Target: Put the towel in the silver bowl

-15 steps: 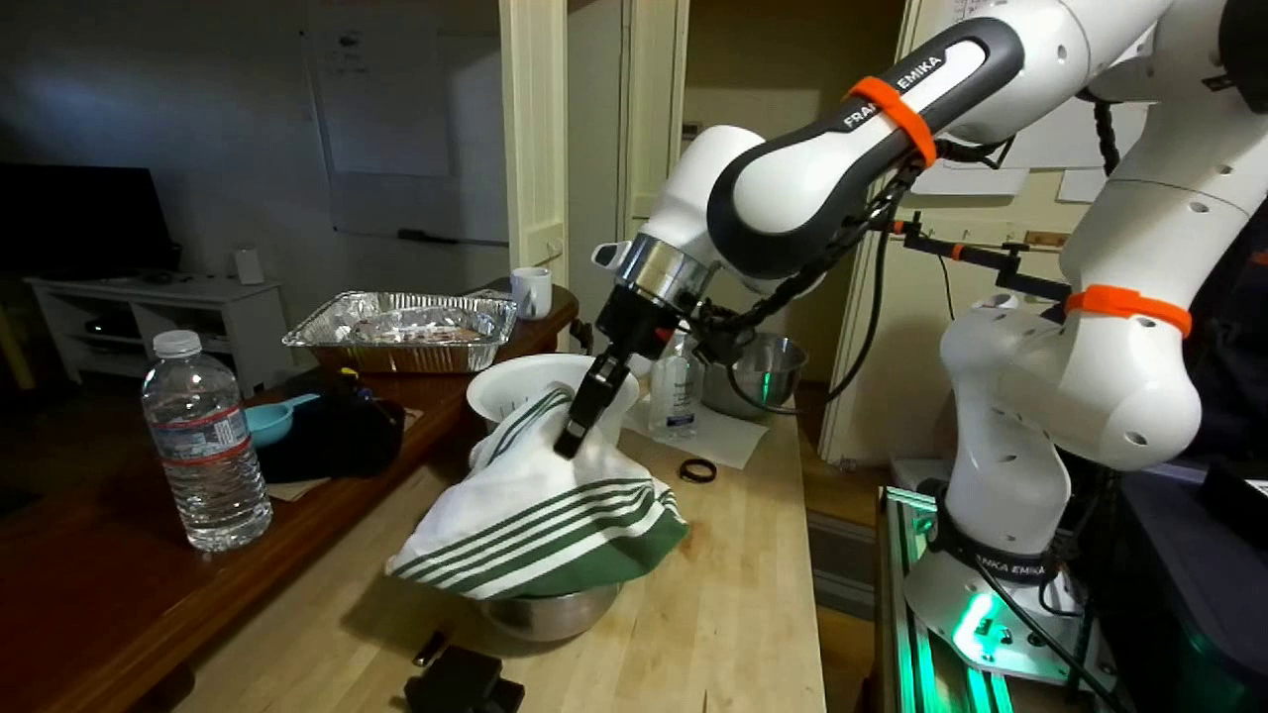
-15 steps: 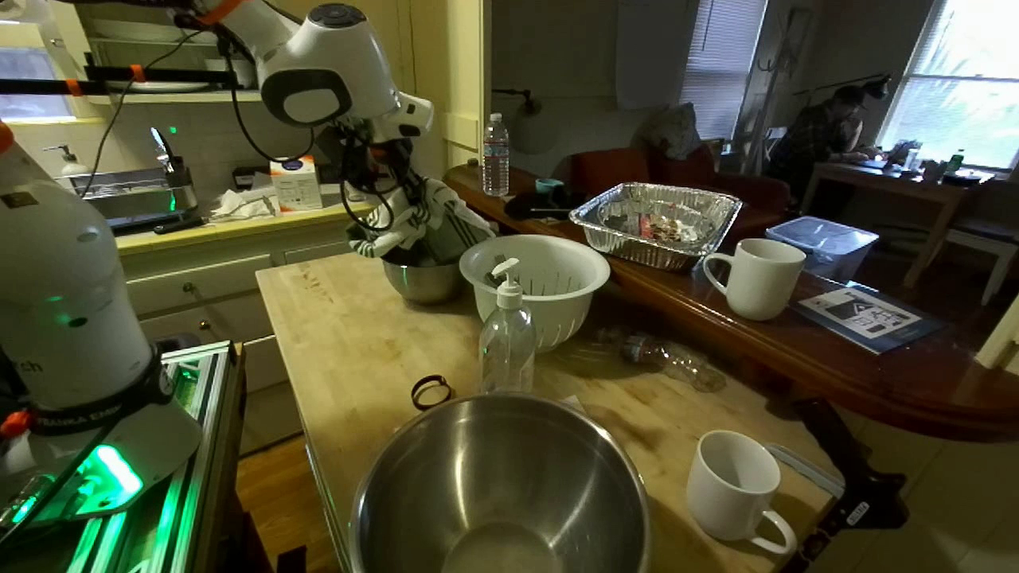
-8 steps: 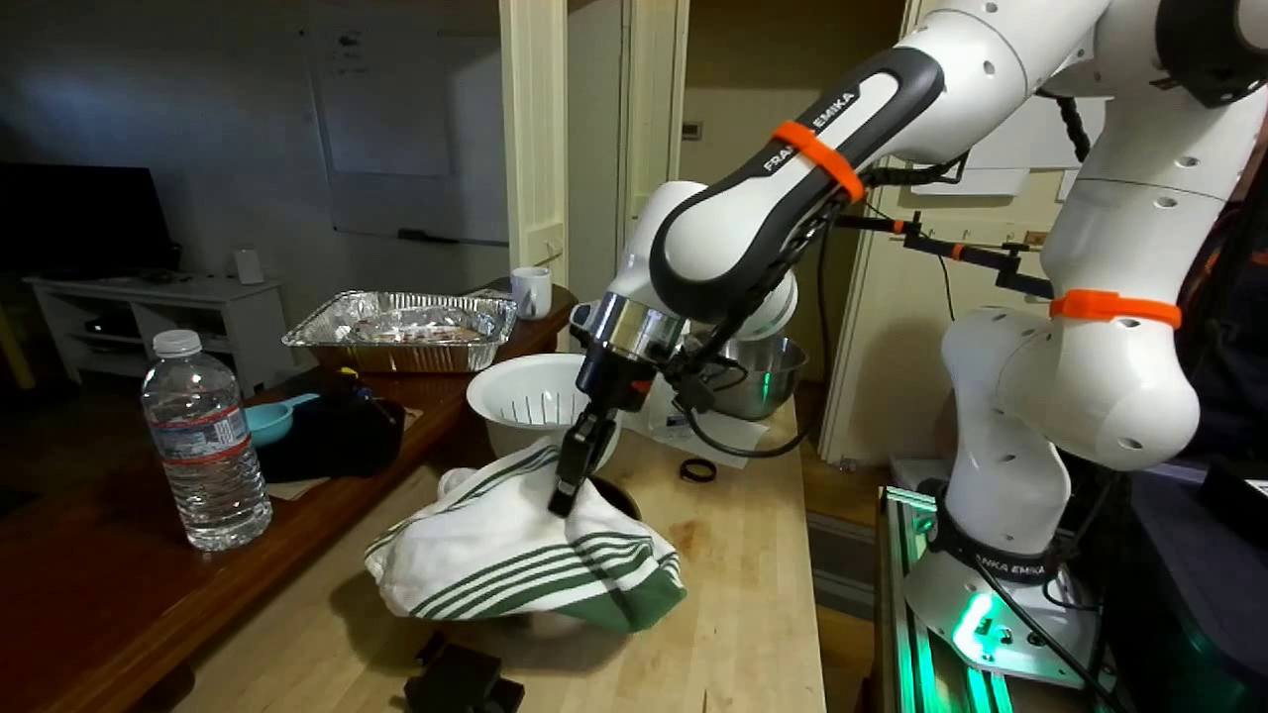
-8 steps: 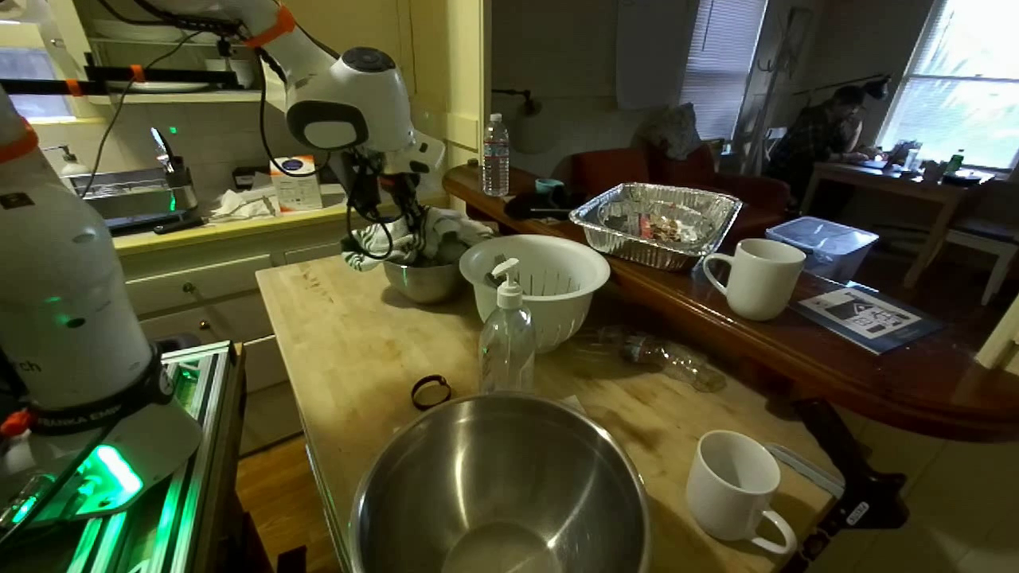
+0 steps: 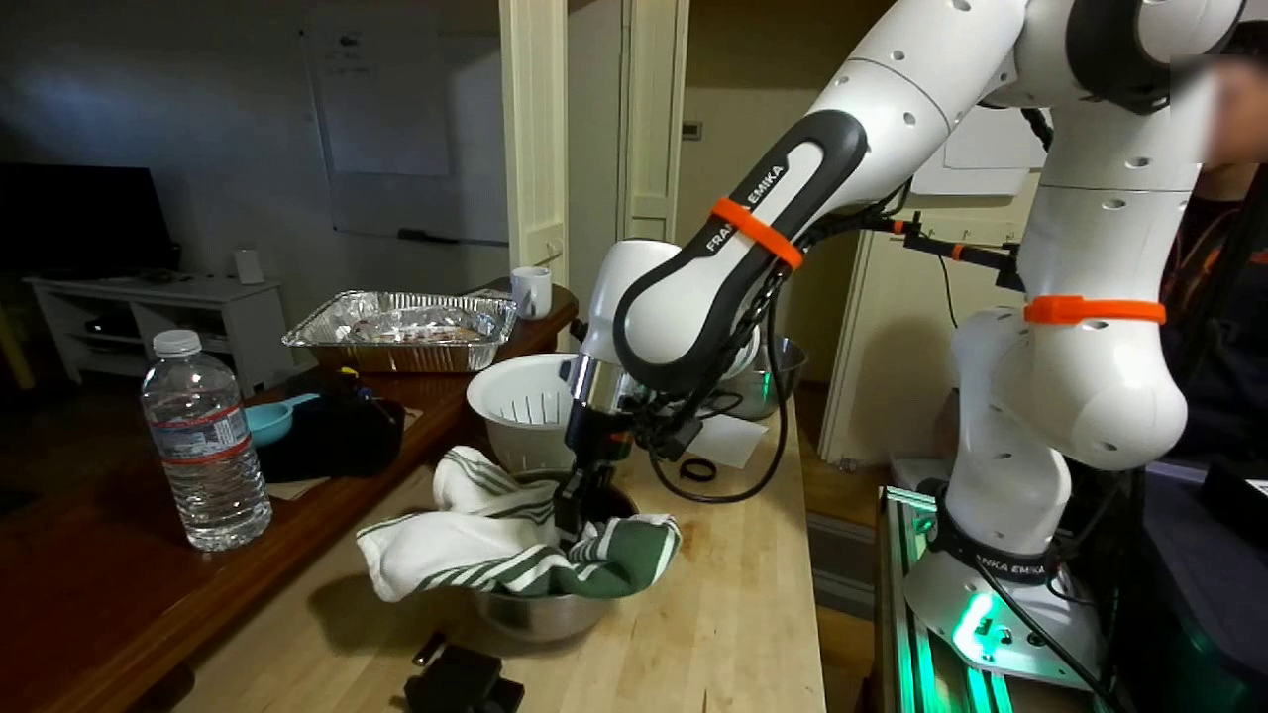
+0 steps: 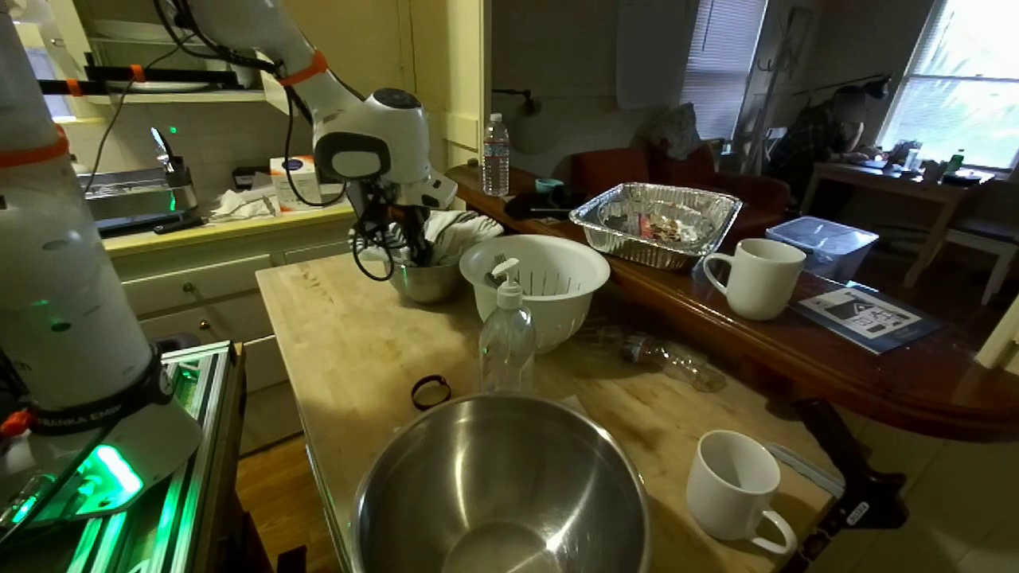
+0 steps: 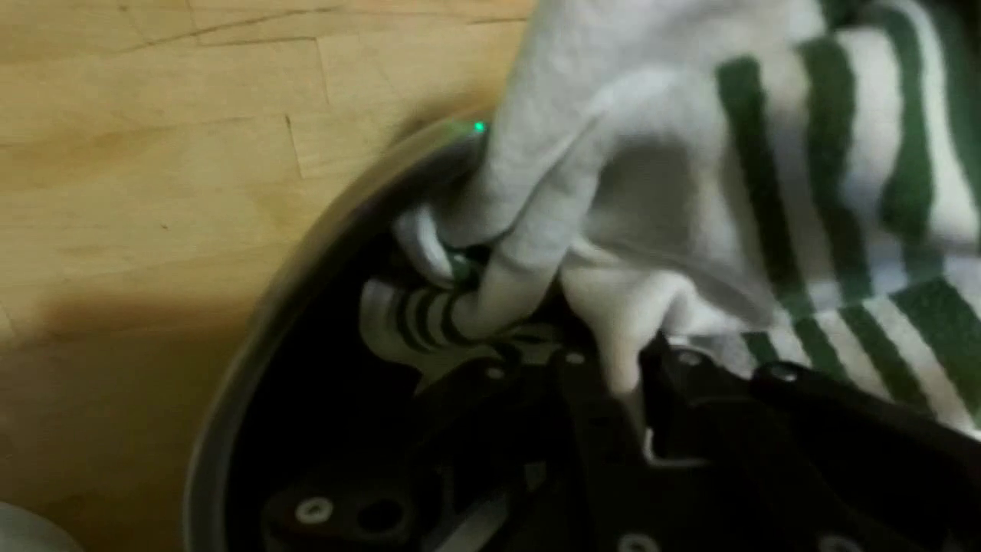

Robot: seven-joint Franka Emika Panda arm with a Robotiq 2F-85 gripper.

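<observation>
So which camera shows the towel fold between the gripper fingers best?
The wrist view: close up, that towel fold visibly enters between the fingers. Both exterior views show the towel over the silver bowl, but the fold is indistinct.

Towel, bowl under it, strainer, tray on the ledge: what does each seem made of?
Towel: matte cloth, perhaps cotton, from its soft folds.
Bowl: smooth metal, likely stainless steel, given its grey sheen.
Strainer: probably plastic, low gloss; evenly white, smooth, slotted walls.
Tray: thin shiny foil, likely aluminium, judging by crimped walls.
</observation>
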